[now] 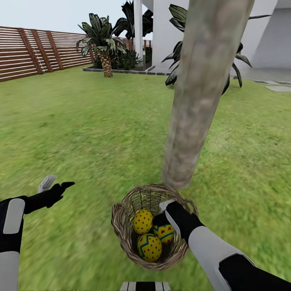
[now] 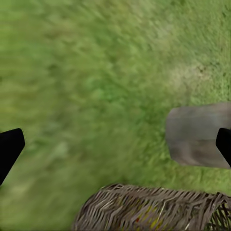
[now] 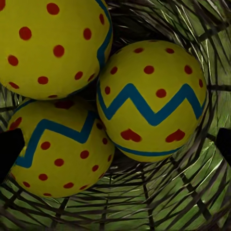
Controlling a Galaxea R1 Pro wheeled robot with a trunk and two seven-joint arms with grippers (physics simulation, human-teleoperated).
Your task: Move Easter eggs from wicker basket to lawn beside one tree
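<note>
The wicker basket (image 1: 121,226) stands on the lawn (image 1: 81,133) right at the foot of the tree (image 1: 198,101). Inside it lie the three Easter eggs (image 1: 142,221), (image 1: 165,233), (image 1: 149,247), yellow with red dots and blue zigzags. My right gripper (image 1: 162,215) reaches down into the basket from its right rim, open, just above the eggs. In the right wrist view the eggs (image 3: 151,98), (image 3: 50,45), (image 3: 60,154) sit close between the spread fingertips (image 3: 9,149). My left gripper (image 1: 57,184) hovers open over grass, left of the basket (image 2: 154,207).
The trunk base (image 2: 197,134) meets the grass just behind the basket. A short palm (image 1: 106,60) and dark plants stand far back by a white building (image 1: 262,36). A slatted wooden fence (image 1: 36,52) runs along the far left. Open grass lies all around.
</note>
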